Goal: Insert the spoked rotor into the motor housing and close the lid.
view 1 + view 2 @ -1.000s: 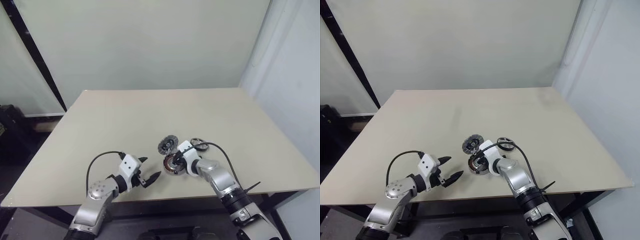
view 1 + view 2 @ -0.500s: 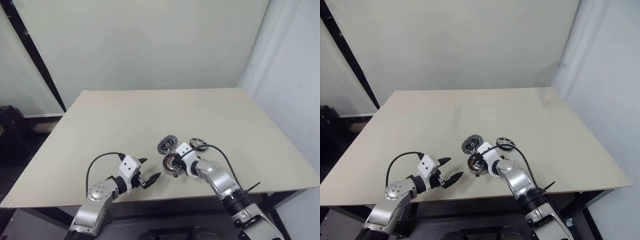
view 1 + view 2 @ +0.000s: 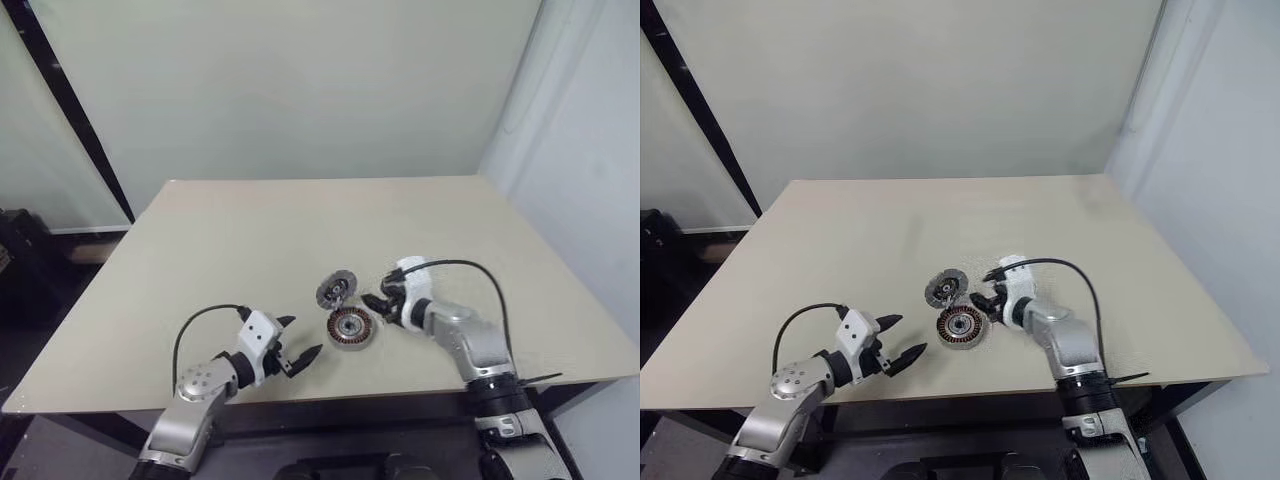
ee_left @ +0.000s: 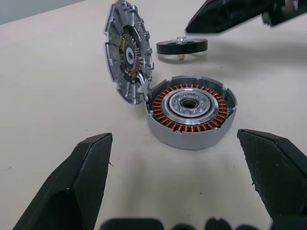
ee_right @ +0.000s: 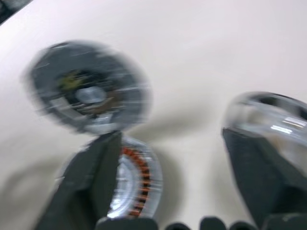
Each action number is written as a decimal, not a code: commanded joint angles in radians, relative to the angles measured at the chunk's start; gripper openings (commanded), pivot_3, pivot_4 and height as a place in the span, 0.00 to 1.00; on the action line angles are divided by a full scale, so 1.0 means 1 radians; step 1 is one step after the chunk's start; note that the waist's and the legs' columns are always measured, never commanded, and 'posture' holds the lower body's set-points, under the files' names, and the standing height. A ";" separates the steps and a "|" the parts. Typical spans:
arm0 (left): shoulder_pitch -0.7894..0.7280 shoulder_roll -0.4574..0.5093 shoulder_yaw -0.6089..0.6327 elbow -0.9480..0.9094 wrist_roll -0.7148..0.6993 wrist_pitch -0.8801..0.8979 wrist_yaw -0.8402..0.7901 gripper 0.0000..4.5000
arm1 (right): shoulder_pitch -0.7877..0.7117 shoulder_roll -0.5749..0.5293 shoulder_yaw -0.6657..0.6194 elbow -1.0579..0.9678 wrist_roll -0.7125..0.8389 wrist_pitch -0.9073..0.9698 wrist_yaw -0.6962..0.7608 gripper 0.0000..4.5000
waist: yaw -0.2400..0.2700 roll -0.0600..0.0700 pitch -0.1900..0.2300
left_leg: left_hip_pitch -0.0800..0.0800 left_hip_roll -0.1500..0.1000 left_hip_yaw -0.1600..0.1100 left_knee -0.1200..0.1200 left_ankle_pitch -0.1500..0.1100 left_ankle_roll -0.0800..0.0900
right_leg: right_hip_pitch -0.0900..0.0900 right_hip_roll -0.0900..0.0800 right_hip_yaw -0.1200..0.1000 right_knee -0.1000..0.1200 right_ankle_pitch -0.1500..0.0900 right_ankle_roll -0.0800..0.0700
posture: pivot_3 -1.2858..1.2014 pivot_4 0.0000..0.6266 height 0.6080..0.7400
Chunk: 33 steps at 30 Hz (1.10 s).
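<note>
Since a second ago, the right gripper (image 3: 378, 300) has lifted off the motor housing (image 3: 350, 327) and swung out to its right side, and its jaws, which were together over the copper windings, now stand apart with nothing between them. Nothing else has shifted: the left gripper (image 3: 296, 342) hangs in the same spot on the near left of the housing, fingers spread wide and empty.

Flat on the table (image 3: 300, 230) lies the housing, its open face up. At its far left edge the lid (image 3: 336, 291) stands tilted on its rim, leaning against the housing wall. Just beyond the housing, on its right, lies the spoked rotor (image 4: 182, 46), close under the right gripper's fingertips.

Fetching the rotor appears to be the step in hand. It would be done best by coming down over the rim of the ring, closing on opposite edges so it stays level, then carrying it over the silvery centre and lowering it squarely rather than at a slant. Brushing the leaning lid could topple it onto the windings.

From low between the left fingers, the left wrist view shows the lid's ribbed inner face, the bearing inside the windings and the rotor's small central pin, none of which the head views resolve. Motion blur smears the right wrist view.
</note>
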 commanded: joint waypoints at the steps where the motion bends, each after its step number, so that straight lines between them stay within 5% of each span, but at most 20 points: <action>1: -0.020 -0.006 0.000 -0.029 -0.001 -0.015 -0.001 1.00 | -0.034 0.009 -0.131 -0.024 0.069 0.044 -0.081 0.99 | 0.000 0.000 0.000 | 0.000 0.000 0.000 0.000 0.000 0.000 | 0.000 0.000 0.000 0.000 0.000 0.000 | 0.52 0.00 1.00; 16: -0.034 -0.011 -0.014 -0.024 -0.001 -0.011 -0.010 1.00 | -0.180 0.181 -0.641 0.250 0.404 0.196 -0.431 0.99 | -0.001 0.002 0.000 | 0.000 0.000 0.000 -0.001 0.000 0.000 | 0.000 0.001 0.001 0.000 0.000 0.000 | 0.52 0.00 1.00; 31: -0.014 0.013 0.001 -0.057 -0.004 0.002 -0.007 1.00 | -0.280 0.178 -0.759 0.555 0.566 -0.010 -0.504 0.99 | -0.021 0.003 0.000 | 0.000 0.000 -0.001 -0.005 0.000 0.001 | 0.000 0.001 0.001 -0.002 0.001 0.002 | 0.52 0.00 1.00; 33: -0.012 0.016 0.002 -0.062 -0.006 0.005 -0.007 1.00 | -0.283 0.179 -0.759 0.574 0.575 -0.036 -0.505 0.86 | -0.025 0.003 0.000 | 0.000 0.000 -0.002 -0.004 0.000 0.001 | 0.000 0.001 0.001 -0.002 0.001 0.002 | 0.52 0.00 1.00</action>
